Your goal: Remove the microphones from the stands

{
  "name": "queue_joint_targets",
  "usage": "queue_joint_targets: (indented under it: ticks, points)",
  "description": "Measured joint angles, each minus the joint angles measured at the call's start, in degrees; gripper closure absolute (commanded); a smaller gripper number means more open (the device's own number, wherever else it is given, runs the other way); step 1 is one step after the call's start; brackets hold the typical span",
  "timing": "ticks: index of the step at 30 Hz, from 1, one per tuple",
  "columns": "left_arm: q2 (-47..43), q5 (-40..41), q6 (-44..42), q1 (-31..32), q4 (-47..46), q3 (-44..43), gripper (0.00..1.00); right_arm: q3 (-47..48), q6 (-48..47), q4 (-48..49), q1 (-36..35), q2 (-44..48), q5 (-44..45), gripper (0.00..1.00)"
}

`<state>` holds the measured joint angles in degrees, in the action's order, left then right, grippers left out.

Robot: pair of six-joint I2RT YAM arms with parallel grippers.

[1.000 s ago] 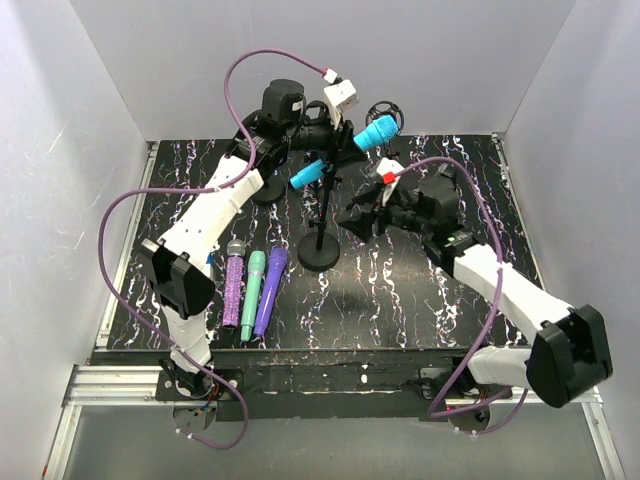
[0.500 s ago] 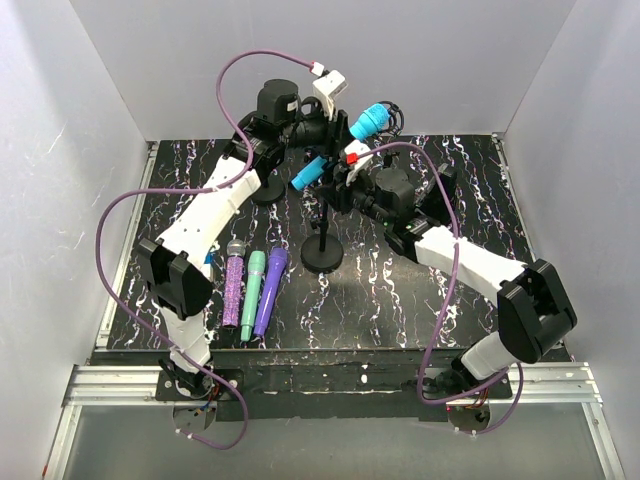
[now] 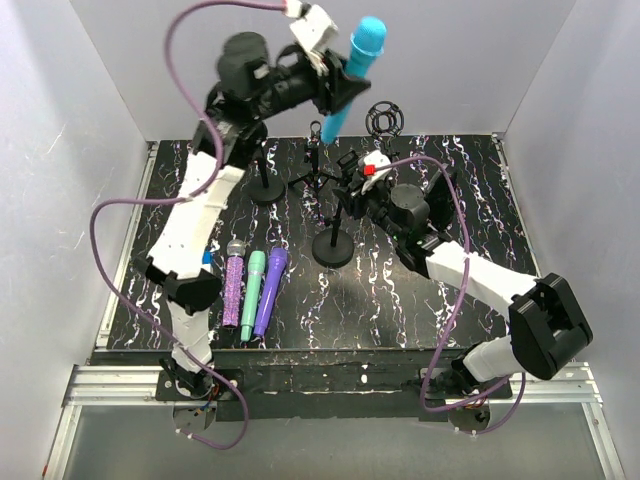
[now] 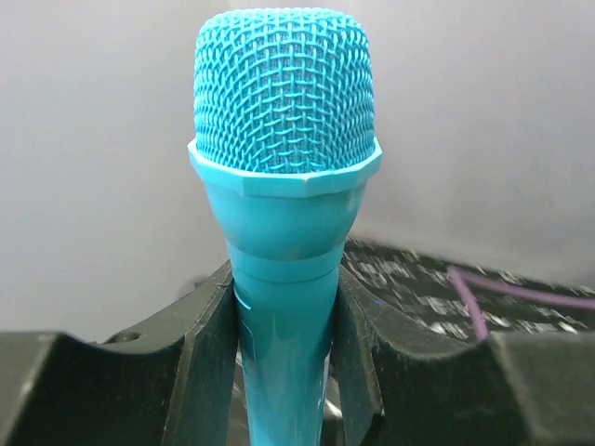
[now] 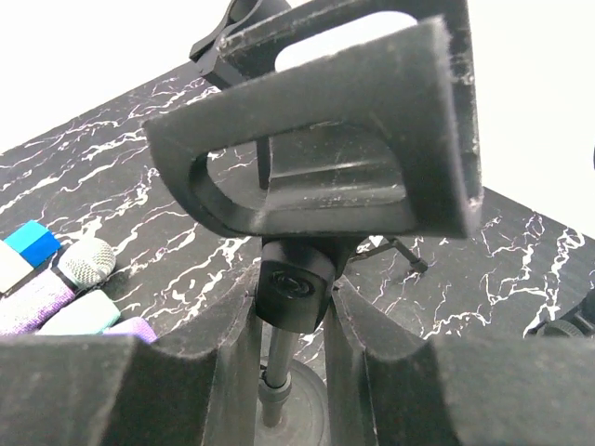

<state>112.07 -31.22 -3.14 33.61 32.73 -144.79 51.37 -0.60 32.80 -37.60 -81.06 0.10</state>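
The cyan microphone hangs upright high above the table, clear of the stand, with my left gripper shut on its handle. In the left wrist view its mesh head fills the centre, and the fingers press both sides of the handle at my left gripper. The black stand sits mid-table on its round base. My right gripper is shut on the stand's swivel joint, just under the empty clip; in the right wrist view that gripper hugs the joint.
Three microphones lie side by side front left: glittery purple, green, purple. A second round-based stand and a black shock mount are at the back. A small tripod stands behind the stand. White walls enclose the marbled table.
My left arm has lifted the cyan microphone out of the clip and swung it upright, high above the table. My right gripper moved in to the stand and closed on its joint.
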Motion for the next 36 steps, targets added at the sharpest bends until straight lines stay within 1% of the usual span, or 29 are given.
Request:
queue_joint_targets:
  ticks: [1, 3, 5, 6, 9, 12, 14, 17, 20, 21, 23, 26, 29, 32, 36]
  points:
    - [-0.7, 0.8, -1.2, 0.1, -1.6, -2.3, 1.00, -0.4, 0.0, 0.2, 0.0, 0.4, 0.0, 0.99]
    - [-3.7, 2.6, -4.0, 0.2, -3.9, -3.8, 1.00, -1.2, -0.5, 0.4, -0.7, 1.0, 0.3, 0.99]
    - [-7.8, 5.0, -7.5, 0.2, -5.0, -2.2, 1.00, -1.4, -0.7, 0.3, -0.7, 1.3, 0.6, 0.99]
    - [-10.4, 6.5, -9.7, 0.2, -5.4, 0.3, 1.00, -1.5, -0.7, 0.2, -0.6, 1.5, 0.7, 0.99]
    - [-20.1, 13.2, -15.9, 0.2, -6.2, 13.9, 1.00, -1.6, -0.9, -0.4, -0.6, 2.0, 0.7, 0.99]
    - [-28.4, 24.5, -18.6, 0.1, -6.2, 30.1, 1.00, -1.8, -1.2, -1.4, -0.6, 2.8, 0.1, 0.99]
    - [-31.7, 32.7, -18.8, -0.6, -5.1, 39.6, 1.00, -2.1, -1.3, -1.9, -0.5, 3.3, -0.6, 0.99]
    - [-34.1, 44.2, -17.1, -2.5, -0.9, 52.3, 1.00, -2.1, -1.3, -2.9, -0.3, 3.9, -1.2, 0.99]
    - [-35.0, 50.7, -13.6, -5.7, 5.6, 63.9, 1.00, -2.1, -1.5, -3.2, -0.3, 4.2, -1.6, 0.99]
    - [-35.1, 51.8, -12.3, -6.7, 7.7, 66.2, 1.00, -2.1, -1.6, -3.3, -0.3, 4.2, -1.8, 0.99]
    - [-35.1, 53.1, -7.3, -9.9, 12.5, 70.6, 1.00, -2.1, -1.7, -3.4, -0.3, 4.2, -1.9, 0.99]
    - [-35.8, 52.7, 1.6, -14.8, 16.5, 72.9, 1.00, -2.1, -1.8, -3.5, -0.3, 4.2, -2.1, 0.99]
    - [-38.7, 53.9, 6.4, -17.6, 15.9, 77.1, 1.00, -2.1, -2.0, -3.7, -0.3, 4.3, -2.5, 0.99]
    - [-41.0, 54.0, 8.3, -17.6, 14.2, 83.4, 1.00, -2.0, -2.2, -4.1, -0.3, 4.5, -3.1, 0.99]
    - [-40.5, 51.3, 10.0, -17.6, 10.7, 90.6, 1.00, -2.0, -2.4, -4.4, -0.3, 4.6, -3.7, 0.99]
